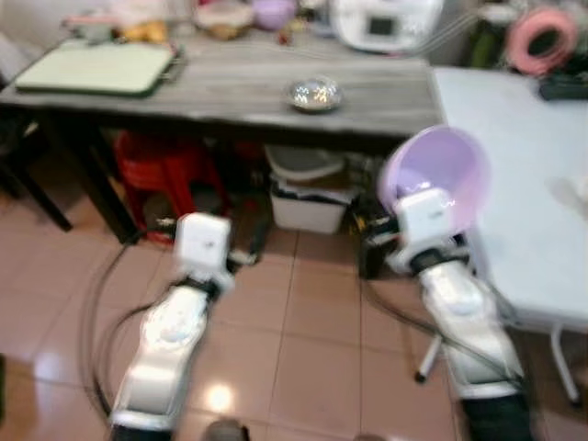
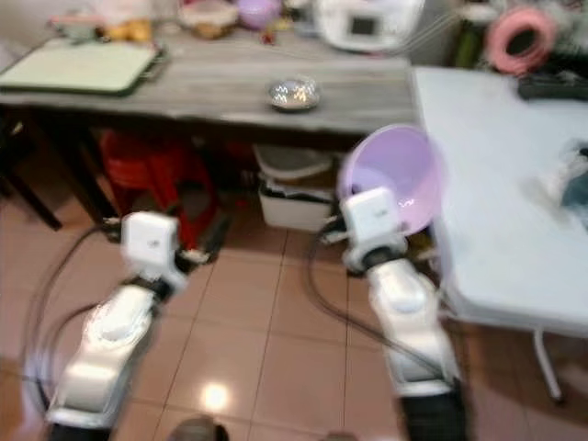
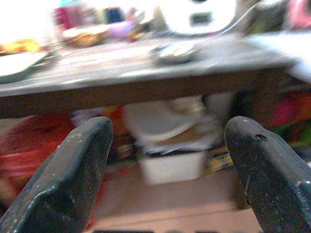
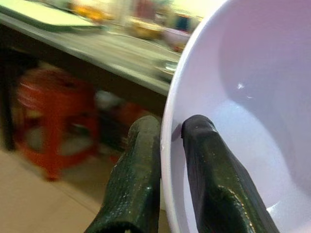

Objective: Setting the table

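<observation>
Pinching purple bowl [image 4: 252, 111] rim, right gripper [image 4: 170, 141] nears table edge [image 1: 276, 124].

Home dining area: tiled floor [image 1: 303, 312], wooden table [image 1: 239, 87] with dishes, rice cooker [image 1: 386, 23], red stool [image 1: 170, 170] beneath.

The grey wooden table [image 1: 230, 87] is standing ahead over the tiled floor [image 1: 303, 349]. A small shiny metal bowl [image 1: 314, 94] is sitting near its front edge, and a pale green tray [image 1: 96, 67] is lying toward its left end. Below it a red stool [image 1: 170, 175] is showing. The right arm [image 1: 455, 303] is carrying a lilac bowl [image 1: 439, 175] just off the table's right corner, while the left arm [image 1: 179, 312] is reaching forward, low in front of the table.
</observation>
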Available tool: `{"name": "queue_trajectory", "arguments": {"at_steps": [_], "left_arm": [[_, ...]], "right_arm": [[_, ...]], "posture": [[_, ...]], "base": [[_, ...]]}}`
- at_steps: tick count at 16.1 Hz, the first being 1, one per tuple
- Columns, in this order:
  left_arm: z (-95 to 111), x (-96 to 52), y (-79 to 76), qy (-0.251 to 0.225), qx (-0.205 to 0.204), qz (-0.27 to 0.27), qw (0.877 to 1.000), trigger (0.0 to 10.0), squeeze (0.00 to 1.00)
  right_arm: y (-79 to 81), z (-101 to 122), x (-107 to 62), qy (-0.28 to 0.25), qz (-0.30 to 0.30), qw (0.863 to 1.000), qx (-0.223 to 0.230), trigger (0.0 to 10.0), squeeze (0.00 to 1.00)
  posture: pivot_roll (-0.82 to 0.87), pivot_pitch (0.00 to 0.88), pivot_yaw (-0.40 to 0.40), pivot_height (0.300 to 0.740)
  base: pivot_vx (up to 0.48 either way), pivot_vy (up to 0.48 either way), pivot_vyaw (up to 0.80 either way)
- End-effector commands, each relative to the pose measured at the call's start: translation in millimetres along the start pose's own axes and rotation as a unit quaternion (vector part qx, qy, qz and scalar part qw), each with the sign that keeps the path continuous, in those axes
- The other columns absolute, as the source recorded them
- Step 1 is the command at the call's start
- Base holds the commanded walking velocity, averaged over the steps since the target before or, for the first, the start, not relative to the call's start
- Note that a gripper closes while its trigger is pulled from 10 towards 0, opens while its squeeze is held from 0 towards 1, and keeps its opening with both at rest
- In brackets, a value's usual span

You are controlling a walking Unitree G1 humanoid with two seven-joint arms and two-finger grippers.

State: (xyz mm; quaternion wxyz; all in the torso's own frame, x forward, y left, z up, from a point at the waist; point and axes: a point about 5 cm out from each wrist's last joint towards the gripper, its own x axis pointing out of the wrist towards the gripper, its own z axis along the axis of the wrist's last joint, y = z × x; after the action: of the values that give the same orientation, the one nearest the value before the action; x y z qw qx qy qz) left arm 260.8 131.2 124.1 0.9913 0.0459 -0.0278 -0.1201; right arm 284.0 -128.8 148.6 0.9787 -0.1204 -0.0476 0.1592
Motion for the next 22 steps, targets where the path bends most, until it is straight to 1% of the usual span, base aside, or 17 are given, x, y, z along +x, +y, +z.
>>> {"name": "queue_trajectory", "arguments": {"at_steps": [1, 3, 6, 14, 22], "left_arm": [[2, 2.4, -2.1, -0.006, 0.001, 0.003, 1.000, 10.0, 0.00], [2, 3.2, -1.2, -0.006, 0.006, 0.003, 1.000, 10.0, 0.00], [3, 3.6, -4.5, -0.008, 0.005, -0.003, 1.000, 10.0, 0.00], [2, 1.5, -13.6, -0.013, 0.016, -0.026, 0.999, 10.0, 0.00], [3, -0.2, -14.6, -0.015, 0.013, -0.031, 0.999, 10.0, 0.00]], "right_arm": [[-5.6, 3, -2.0, -0.007, -0.004, 1.000, -0.013, 10.0, 0.00], [-4.2, 4, -1.6, -0.009, -0.001, 1.000, -0.015, 10.0, 0.00], [-4.0, 3, -1.5, -0.010, 0.000, 1.000, -0.015, 10.0, 0.00], [-4.2, 3, 4.8, -0.006, 0.002, 1.000, -0.015, 10.0, 0.00], [-1.9, 3, 8.2, -0.004, 0.011, 1.000, -0.021, 10.0, 0.00]], "posture": [[0.00, 0.044, 0.015, 0.740], [0.00, 0.043, 0.015, 0.740], [0.00, 0.046, 0.014, 0.740], [0.00, 0.050, 0.012, 0.740], [0.01, 0.054, 0.012, 0.740]], "base": [[0.364, 0.311, 0.00], [0.403, 0.156, 0.21], [0.471, 0.000, 0.65], [0.476, 0.000, 0.00], [0.471, 0.000, 0.00]]}}
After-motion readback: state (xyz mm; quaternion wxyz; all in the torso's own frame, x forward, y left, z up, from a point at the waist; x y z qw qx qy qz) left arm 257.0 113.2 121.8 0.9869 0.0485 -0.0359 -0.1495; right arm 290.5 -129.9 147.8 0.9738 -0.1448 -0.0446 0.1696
